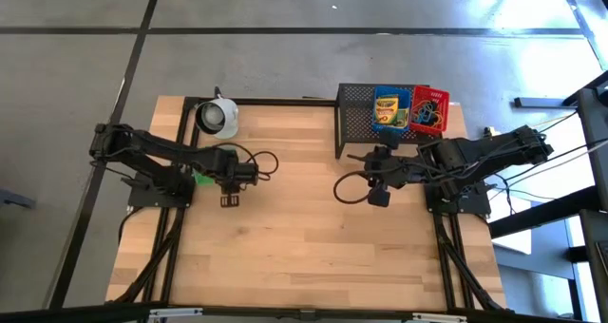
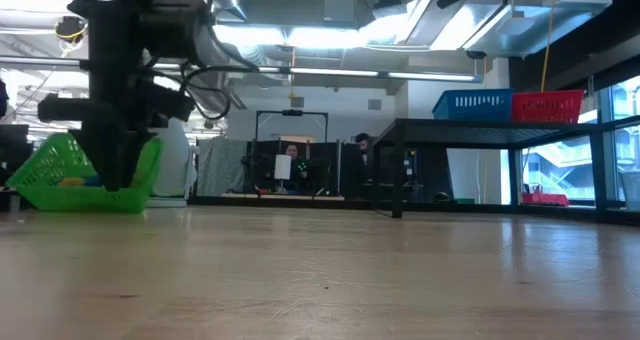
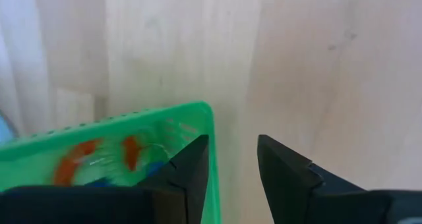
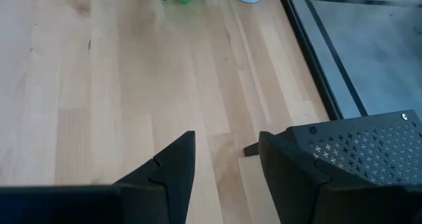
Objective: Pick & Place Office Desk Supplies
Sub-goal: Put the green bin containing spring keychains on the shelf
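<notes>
A green basket (image 3: 112,135) sits on the table under my left arm, with orange and blue pieces (image 3: 79,161) inside; the low view shows this green basket (image 2: 70,180) resting on its base. My left gripper (image 3: 232,141) is open at the basket's corner, seen in the high view as left gripper (image 1: 229,199). My right gripper (image 1: 378,198) is open above bare table in front of the black mesh rack (image 1: 361,123). On the rack a yellow-green crayon box (image 1: 387,107) stands in a blue basket, and a red basket (image 1: 429,109) holds dark loops. No clips show. My left gripper points down at the green basket's side wall near a corner (image 3: 212,151). One finger (image 3: 191,168) stands over the basket's inside edge and the other finger (image 3: 283,171) outside it. Whether either finger touches the wall, I cannot tell. The basket rests on the table.
A white round cup (image 1: 218,117) lies near the table's far edge, left of the rack. The rack's foot (image 4: 250,149) and mesh side (image 4: 356,145) are close beside my right gripper (image 4: 226,137). Bare wood fills the middle and near half of the table (image 1: 304,256).
</notes>
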Controlling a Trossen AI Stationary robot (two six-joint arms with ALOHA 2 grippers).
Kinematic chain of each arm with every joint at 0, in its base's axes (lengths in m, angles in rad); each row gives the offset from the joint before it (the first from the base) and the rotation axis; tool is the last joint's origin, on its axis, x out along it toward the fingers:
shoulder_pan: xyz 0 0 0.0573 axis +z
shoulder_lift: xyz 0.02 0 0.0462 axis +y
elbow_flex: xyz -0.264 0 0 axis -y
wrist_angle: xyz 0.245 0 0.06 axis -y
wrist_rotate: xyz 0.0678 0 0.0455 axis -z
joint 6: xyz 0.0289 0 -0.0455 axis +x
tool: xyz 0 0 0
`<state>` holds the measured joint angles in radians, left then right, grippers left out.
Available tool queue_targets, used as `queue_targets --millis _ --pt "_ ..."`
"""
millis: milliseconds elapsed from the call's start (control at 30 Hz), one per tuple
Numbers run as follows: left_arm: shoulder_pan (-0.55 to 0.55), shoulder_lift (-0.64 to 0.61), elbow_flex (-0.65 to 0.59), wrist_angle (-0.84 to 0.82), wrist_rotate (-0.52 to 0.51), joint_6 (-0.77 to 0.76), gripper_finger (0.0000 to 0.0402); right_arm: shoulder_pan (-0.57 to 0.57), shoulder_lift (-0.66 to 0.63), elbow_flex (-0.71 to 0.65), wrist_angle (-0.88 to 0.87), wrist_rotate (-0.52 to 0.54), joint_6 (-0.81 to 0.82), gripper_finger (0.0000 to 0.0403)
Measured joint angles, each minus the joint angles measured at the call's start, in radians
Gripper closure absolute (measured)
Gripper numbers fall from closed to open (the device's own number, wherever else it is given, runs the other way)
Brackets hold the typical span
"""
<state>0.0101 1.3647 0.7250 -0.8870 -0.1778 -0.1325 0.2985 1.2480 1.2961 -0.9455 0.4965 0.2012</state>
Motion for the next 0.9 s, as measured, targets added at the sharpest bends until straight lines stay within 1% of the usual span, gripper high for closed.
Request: queue_targets --millis 267,600,767,900 --pt "0.005 0.0 0.045 -0.092 -0.051 0.0 0.0294 0.0 0.0 0.0 0.0 0.0 0.0 0.0234" --pt "0.005 0.0 0.054 -0.112 -0.146 -0.002 0.0283 0.0 0.0 0.0 0.0 0.0 0.0 0.0234" --pt "0.005 0.0 0.055 -0.119 -0.15 0.006 0.0282 0.0 0.0 0.0 0.0 0.0 0.0 0.0234" --pt "0.005 0.0 0.082 -0.146 -0.166 0.022 0.0285 0.0 0.0 0.0 0.0 0.0 0.0 0.0234"
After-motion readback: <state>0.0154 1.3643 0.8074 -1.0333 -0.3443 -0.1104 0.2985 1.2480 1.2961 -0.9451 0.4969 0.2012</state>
